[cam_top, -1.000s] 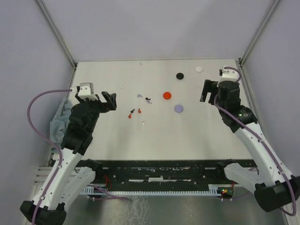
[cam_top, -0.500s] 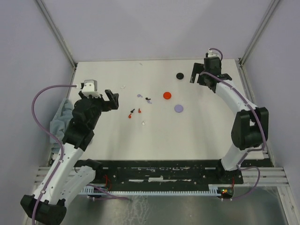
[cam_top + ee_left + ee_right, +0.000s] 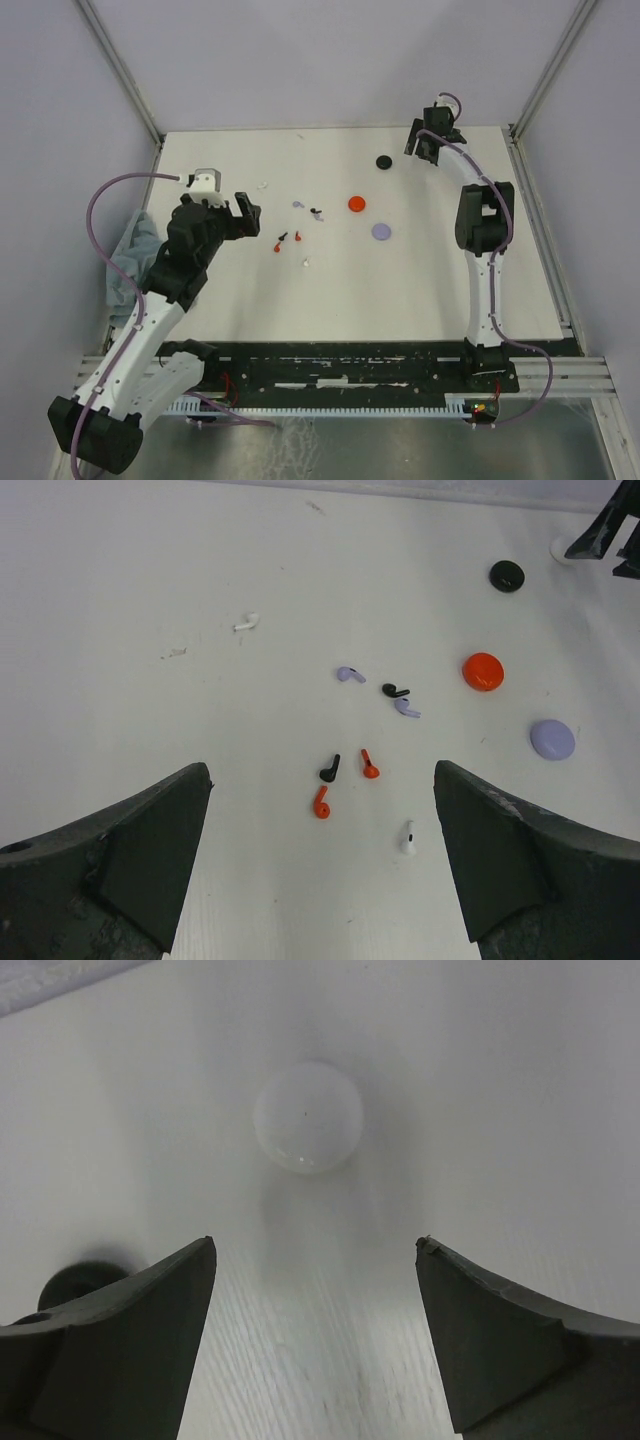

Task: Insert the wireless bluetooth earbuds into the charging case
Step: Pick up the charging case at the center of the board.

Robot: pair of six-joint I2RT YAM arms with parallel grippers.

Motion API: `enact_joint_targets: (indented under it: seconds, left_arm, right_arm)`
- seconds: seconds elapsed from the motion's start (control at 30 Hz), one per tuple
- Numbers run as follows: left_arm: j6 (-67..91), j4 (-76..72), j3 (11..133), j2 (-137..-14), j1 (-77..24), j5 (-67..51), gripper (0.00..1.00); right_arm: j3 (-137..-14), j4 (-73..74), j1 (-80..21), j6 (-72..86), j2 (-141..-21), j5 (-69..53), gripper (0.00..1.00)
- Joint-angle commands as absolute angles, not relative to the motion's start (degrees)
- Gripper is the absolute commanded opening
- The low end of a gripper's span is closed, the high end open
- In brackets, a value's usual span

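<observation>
Several tiny stemmed earbuds lie scattered mid-table: two red (image 3: 320, 803) (image 3: 369, 766), two black (image 3: 329, 770) (image 3: 395, 691), two lavender (image 3: 349, 674) (image 3: 407, 709) and two white (image 3: 408, 837) (image 3: 246, 623). My left gripper (image 3: 246, 212) is open and empty, above the table just left of the cluster (image 3: 298, 236). My right gripper (image 3: 420, 142) is open and empty at the far back, hovering just short of the round white case (image 3: 308, 1117), which is shut. The jaws stand wide in both wrist views (image 3: 322, 766) (image 3: 315, 1241).
Three more round cases lie right of the earbuds: black (image 3: 383, 161), red (image 3: 357, 204) and lavender (image 3: 381, 231). The black case shows behind my right gripper's left finger (image 3: 80, 1278). A grey cloth (image 3: 130, 262) lies at the table's left edge.
My right arm has stretched out to the far back, bringing its gripper over the white case. My left gripper has shifted slightly right toward the earbuds.
</observation>
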State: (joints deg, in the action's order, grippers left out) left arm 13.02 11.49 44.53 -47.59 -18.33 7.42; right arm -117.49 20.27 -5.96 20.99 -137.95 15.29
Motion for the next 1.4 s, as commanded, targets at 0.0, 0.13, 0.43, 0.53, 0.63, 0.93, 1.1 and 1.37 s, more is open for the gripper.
enact_joint_targets:
  seconds: [0.0,0.13,0.43,0.53,0.63,0.93,1.1,1.37]
  left_arm:
    - [13.62,10.85,47.73,-48.52,-17.94,6.53,0.99]
    - [13.88,10.91,48.15,-49.01,-17.93,6.42,0.99]
    - [15.35,11.31,48.25,-47.88,-17.97,6.25,0.99]
    - [16.02,11.84,48.41,-47.15,-17.93,6.24,0.99]
    - [16.98,12.9,48.62,-46.07,-17.93,6.31,0.99]
    - [19.7,14.97,48.03,-41.76,-17.93,7.24,0.99]
    - [20.81,15.84,48.25,-40.41,-17.93,7.3,0.99]
    - [22.04,15.36,47.52,-38.94,-17.89,7.58,0.99]
  right_arm:
    - [-129.37,23.19,-5.33,20.86,-143.45,17.6,0.89]
    - [-136.36,24.81,-4.81,20.87,-148.53,17.84,0.88]
    - [-142.06,24.84,-4.18,21.01,-154.88,13.66,0.82]
    - [-142.62,24.01,-4.2,21.07,-156.15,13.51,0.8]
    - [-145.18,24.66,-3.92,21.59,-157.67,13.15,0.78]
    - [-145.94,23.71,-3.48,23.07,-158.42,12.35,0.65]
    - [-143.34,23.3,-3.24,23.98,-157.0,11.51,0.54]
    - [-120.43,21.05,-3.3,25.4,-141.53,8.46,0.41]
